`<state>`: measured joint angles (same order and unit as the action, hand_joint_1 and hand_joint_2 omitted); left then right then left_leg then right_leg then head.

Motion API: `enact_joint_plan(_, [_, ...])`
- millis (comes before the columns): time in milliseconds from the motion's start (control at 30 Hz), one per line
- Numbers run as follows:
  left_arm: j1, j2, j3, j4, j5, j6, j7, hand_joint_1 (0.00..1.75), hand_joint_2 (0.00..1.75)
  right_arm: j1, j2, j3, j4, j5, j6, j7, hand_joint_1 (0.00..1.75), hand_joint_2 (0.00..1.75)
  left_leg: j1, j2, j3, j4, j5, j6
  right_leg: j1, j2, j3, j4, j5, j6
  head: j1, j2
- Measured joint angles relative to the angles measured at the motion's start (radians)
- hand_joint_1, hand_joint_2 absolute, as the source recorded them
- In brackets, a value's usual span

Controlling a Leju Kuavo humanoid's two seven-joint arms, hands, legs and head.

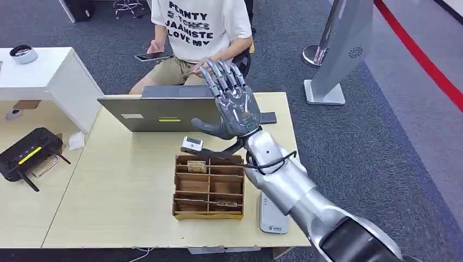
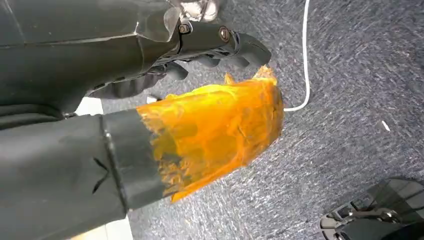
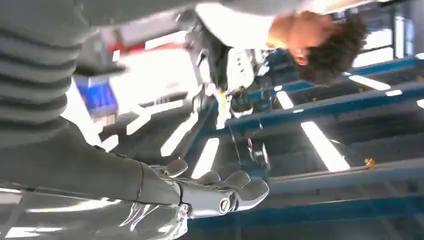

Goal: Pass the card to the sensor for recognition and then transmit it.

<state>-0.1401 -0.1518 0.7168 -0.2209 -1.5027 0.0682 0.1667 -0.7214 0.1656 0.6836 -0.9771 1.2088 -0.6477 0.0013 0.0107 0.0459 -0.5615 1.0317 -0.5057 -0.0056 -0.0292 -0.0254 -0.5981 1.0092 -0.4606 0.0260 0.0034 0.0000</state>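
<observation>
Raising right hand [image 1: 232,101], fingers spread, empty

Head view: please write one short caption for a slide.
Right hand raised open above the cardboard card organizer, facing a seated person behind the laptop.

One laptop [image 1: 164,112], one router [image 1: 30,154], one cardboard organizer [image 1: 208,188], one person [image 1: 199,33].
</observation>
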Motion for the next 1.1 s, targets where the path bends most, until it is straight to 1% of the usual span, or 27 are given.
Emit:
enact_joint_plan(67, [0.007, 0.000, 0.006, 0.000, 0.022, 0.008, 0.000, 0.03, 0.00, 0.063, 0.002, -0.009, -0.092, -0.149, 0.008, -0.046, 0.00, 0.00, 0.000, 0.000, 0.000, 0.000, 0.000, 0.000, 0.000, 0.000, 0.000, 0.000, 0.000, 0.000, 0.000, 0.000])
enact_joint_plan(100, [0.012, 0.000, 0.011, 0.000, 0.039, 0.015, -0.002, 0.03, 0.00, 0.105, 0.005, -0.013, -0.151, -0.283, 0.036, -0.074, 0.00, 0.00, 0.000, -0.001, 0.000, 0.000, 0.000, 0.000, 0.000, -0.001, 0.000, 0.000, -0.001, 0.000, 0.000, 0.000])
enact_joint_plan(133, [0.019, 0.000, 0.020, 0.000, 0.056, 0.023, -0.005, 0.03, 0.00, 0.153, 0.010, -0.016, -0.212, -0.460, 0.093, -0.089, 0.00, 0.00, 0.000, -0.001, 0.000, 0.000, -0.001, 0.000, 0.000, -0.001, 0.000, 0.000, -0.001, 0.001, 0.000, 0.000])
enact_joint_plan(200, [0.036, 0.002, 0.037, 0.000, 0.075, 0.033, -0.015, 0.03, 0.00, 0.222, 0.017, -0.019, -0.306, -0.744, 0.222, -0.092, 0.00, 0.00, 0.000, 0.000, 0.000, 0.000, -0.002, -0.002, 0.000, 0.000, -0.001, 0.000, -0.001, 0.000, -0.001, 0.000])
enact_joint_plan(267, [0.050, 0.005, 0.051, 0.000, 0.091, 0.039, -0.023, 0.03, 0.00, 0.284, 0.017, -0.020, -0.379, -0.949, 0.327, -0.107, 0.00, 0.00, 0.000, 0.000, 0.000, 0.000, -0.002, -0.002, 0.000, 0.000, -0.001, 0.000, -0.001, 0.001, 0.000, 0.000])
enact_joint_plan(333, [0.061, 0.008, 0.066, 0.000, 0.102, 0.045, -0.027, 0.03, 0.00, 0.341, 0.016, -0.021, -0.452, -1.126, 0.379, -0.131, 0.00, 0.00, 0.000, -0.001, 0.000, 0.000, -0.002, -0.002, 0.000, -0.001, -0.001, 0.000, -0.002, 0.000, 0.000, 0.000])
enact_joint_plan(400, [0.070, 0.010, 0.079, 0.000, 0.110, 0.048, -0.028, 0.03, 0.00, 0.393, 0.007, -0.024, -0.512, -1.261, 0.418, -0.144, 0.00, 0.00, 0.000, -0.001, 0.000, 0.000, -0.002, -0.002, 0.000, 0.000, -0.001, 0.000, -0.002, 0.000, 0.000, 0.000])
enact_joint_plan(433, [0.072, 0.010, 0.085, 0.000, 0.111, 0.048, -0.028, 0.03, 0.00, 0.416, -0.001, -0.024, -0.539, -1.342, 0.455, -0.144, 0.00, 0.00, 0.000, -0.001, 0.000, 0.000, -0.002, -0.002, 0.000, 0.000, -0.001, 0.000, -0.002, 0.000, 0.000, 0.000])
enact_joint_plan(467, [0.073, 0.011, 0.089, 0.000, 0.112, 0.049, -0.028, 0.03, 0.00, 0.444, -0.015, -0.024, -0.570, -1.460, 0.525, -0.139, 0.00, 0.00, 0.000, -0.001, 0.000, 0.000, -0.002, -0.001, 0.000, 0.000, -0.001, -0.001, -0.002, 0.000, 0.000, 0.000])
enact_joint_plan(500, [0.074, 0.011, 0.092, 0.000, 0.110, 0.048, -0.028, 0.03, 0.00, 0.466, -0.033, -0.024, -0.594, -1.574, 0.618, -0.138, 0.00, 0.00, 0.000, -0.001, 0.000, 0.000, -0.002, -0.001, 0.000, 0.000, -0.001, -0.001, -0.002, 0.000, 0.000, 0.000])
enact_joint_plan(533, [0.074, 0.012, 0.093, 0.000, 0.107, 0.047, -0.028, 0.03, 0.00, 0.491, -0.049, -0.023, -0.615, -1.663, 0.708, -0.142, 0.00, 0.00, 0.000, -0.001, -0.001, 0.000, -0.002, -0.001, 0.000, -0.001, 0.000, -0.001, -0.002, 0.000, 0.000, 0.000])
enact_joint_plan(567, [0.074, 0.013, 0.094, 0.000, 0.104, 0.046, -0.028, 0.03, 0.00, 0.513, -0.061, -0.023, -0.633, -1.719, 0.774, -0.150, 0.00, 0.00, 0.000, -0.001, -0.001, 0.000, -0.002, -0.001, 0.000, -0.001, 0.000, -0.001, -0.002, 0.000, 0.000, 0.000])
enact_joint_plan(600, [0.074, 0.014, 0.096, 0.000, 0.102, 0.045, -0.028, 0.03, 0.00, 0.534, -0.073, -0.022, -0.651, -1.754, 0.827, -0.162, 0.00, 1.75, 0.000, -0.001, -0.001, 0.000, -0.003, -0.001, 0.000, -0.001, 0.000, -0.001, -0.002, 0.000, 0.000, 0.000])
enact_joint_plan(667, [0.074, 0.015, 0.100, 0.000, 0.102, 0.039, -0.028, 0.03, 0.00, 0.568, -0.101, -0.019, -0.680, -1.757, 0.879, -0.184, 0.00, 1.75, 0.000, -0.001, -0.001, 0.000, -0.003, -0.001, 0.000, -0.001, 0.000, -0.001, -0.002, 0.000, -0.001, 0.000])
enact_joint_plan(733, [0.074, 0.015, 0.102, 0.000, 0.103, 0.039, -0.023, 0.03, 0.00, 0.590, -0.125, -0.019, -0.693, -1.726, 0.879, -0.200, 0.00, 1.75, 0.000, -0.001, -0.001, 0.000, -0.003, -0.001, 0.000, -0.001, 0.000, -0.001, -0.002, 0.000, 0.000, 0.000])
enact_joint_plan(767, [0.074, 0.016, 0.105, 0.000, 0.105, 0.039, -0.020, 0.03, 0.00, 0.599, -0.136, -0.019, -0.697, -1.693, 0.868, -0.207, 0.00, 1.75, 0.000, -0.001, 0.000, 0.000, -0.003, -0.001, 0.000, -0.001, 0.000, -0.001, -0.002, 0.000, 0.000, 0.000])
enact_joint_plan(867, [0.075, 0.016, 0.111, 0.000, 0.117, 0.039, -0.016, 0.03, 0.00, 0.621, -0.161, -0.019, -0.706, -1.515, 0.786, -0.236, 0.00, 1.75, 0.000, -0.001, 0.000, 0.000, -0.003, -0.001, 0.000, -0.001, 0.000, -0.001, -0.002, 0.000, -0.001, 0.000])
enact_joint_plan(933, [0.076, 0.016, 0.117, 0.000, 0.123, 0.039, -0.010, 0.03, 0.00, 0.628, -0.176, -0.017, -0.711, -1.369, 0.715, -0.252, 0.00, 1.75, 0.000, -0.001, 0.000, 0.000, -0.003, -0.001, 0.000, -0.001, 0.000, -0.001, -0.002, 0.000, 0.000, 0.000])
enact_joint_plan(1000, [0.077, 0.016, 0.126, 0.000, 0.129, 0.039, -0.007, 0.03, 0.00, 0.629, -0.190, -0.005, -0.718, -1.191, 0.631, -0.264, 0.00, 1.75, 0.000, -0.001, 0.000, 0.000, -0.003, -0.001, 0.000, 0.000, 0.000, -0.001, -0.002, 0.000, 0.000, 0.000])
enact_joint_plan(1100, [0.080, 0.016, 0.132, 0.000, 0.130, 0.039, -0.001, 0.03, 0.00, 0.628, -0.204, 0.025, -0.727, -0.985, 0.549, -0.268, 0.00, 1.75, 0.000, -0.001, 0.000, 0.000, -0.003, -0.001, 0.000, 0.000, 0.000, -0.001, -0.002, 0.000, 0.000, 0.000])
